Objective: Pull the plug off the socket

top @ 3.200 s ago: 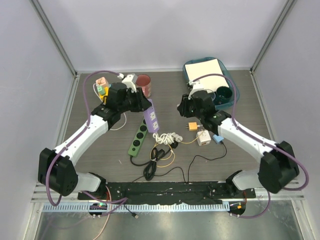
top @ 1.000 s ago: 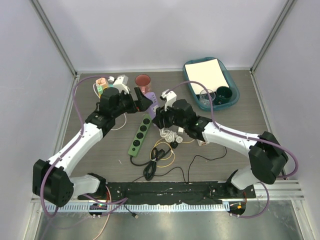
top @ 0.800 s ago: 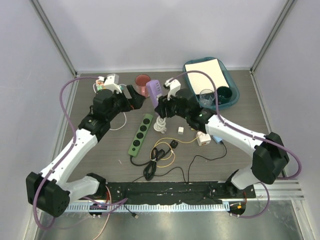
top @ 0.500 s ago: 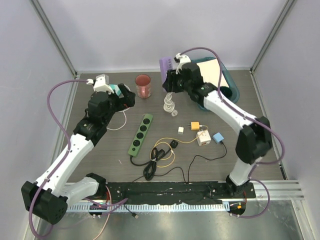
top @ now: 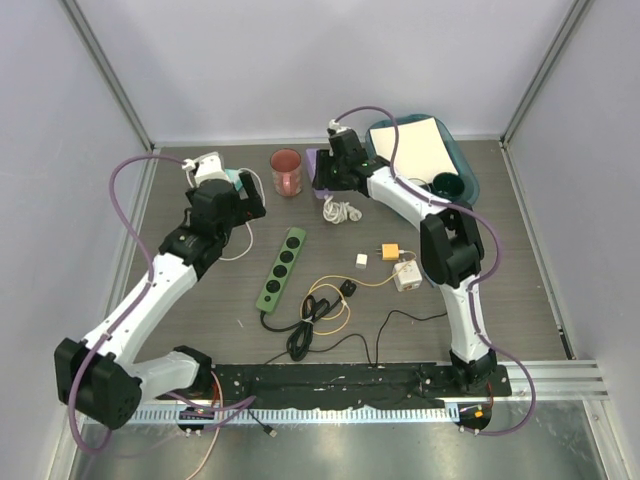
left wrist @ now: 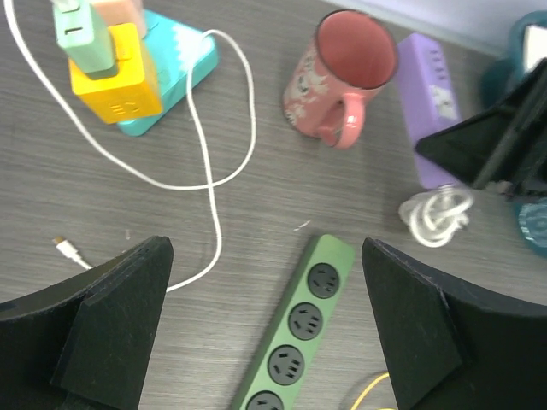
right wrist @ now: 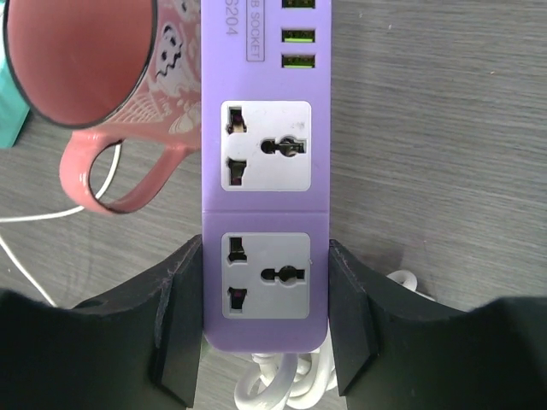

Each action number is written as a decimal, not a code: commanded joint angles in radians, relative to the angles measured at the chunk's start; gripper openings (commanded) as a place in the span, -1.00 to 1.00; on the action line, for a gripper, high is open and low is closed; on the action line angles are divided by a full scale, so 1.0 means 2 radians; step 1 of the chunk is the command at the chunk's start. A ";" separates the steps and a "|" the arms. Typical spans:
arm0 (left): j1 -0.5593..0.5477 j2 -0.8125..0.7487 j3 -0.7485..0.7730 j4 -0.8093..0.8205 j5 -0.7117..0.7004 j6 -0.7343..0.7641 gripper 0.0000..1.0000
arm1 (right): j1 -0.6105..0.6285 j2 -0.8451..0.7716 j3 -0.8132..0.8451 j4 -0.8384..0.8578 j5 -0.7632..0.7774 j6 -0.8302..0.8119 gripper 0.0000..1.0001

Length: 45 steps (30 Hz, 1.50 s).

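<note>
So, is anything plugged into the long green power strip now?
Empty: all four round black outlets of the green power strip show bare in the overhead and left wrist views.

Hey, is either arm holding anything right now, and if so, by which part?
The right tool grips the purple power strip by its long sides, at the end where the white cord comes out. The left tool is open and holds nothing.

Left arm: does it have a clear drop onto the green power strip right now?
Probably yes. The left gripper is open and empty, and the green power strip lies ahead of it with nothing on top. The pink mug and purple strip sit off to the side.
</note>
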 commanded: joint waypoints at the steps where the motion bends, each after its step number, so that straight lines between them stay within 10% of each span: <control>1: 0.008 0.034 0.043 -0.039 -0.069 0.016 0.93 | -0.014 0.022 0.022 -0.038 0.034 0.016 0.10; 12: 0.140 0.105 0.136 -0.084 -0.028 0.028 0.82 | -0.019 -0.102 -0.058 -0.035 0.049 -0.009 0.67; 35: 0.201 0.367 0.291 -0.055 0.009 0.040 0.50 | -0.020 -0.292 -0.240 0.048 -0.063 -0.032 0.70; 38: 0.202 0.379 0.298 -0.039 0.044 0.045 0.31 | -0.020 -0.287 -0.240 0.049 -0.069 -0.031 0.69; 42: 0.202 0.373 0.291 -0.028 0.061 0.055 -0.63 | -0.020 -0.279 -0.240 0.049 -0.068 -0.029 0.68; 45: 0.202 0.350 0.277 -0.028 0.060 0.063 -0.93 | -0.019 -0.274 -0.240 0.053 -0.076 -0.023 0.67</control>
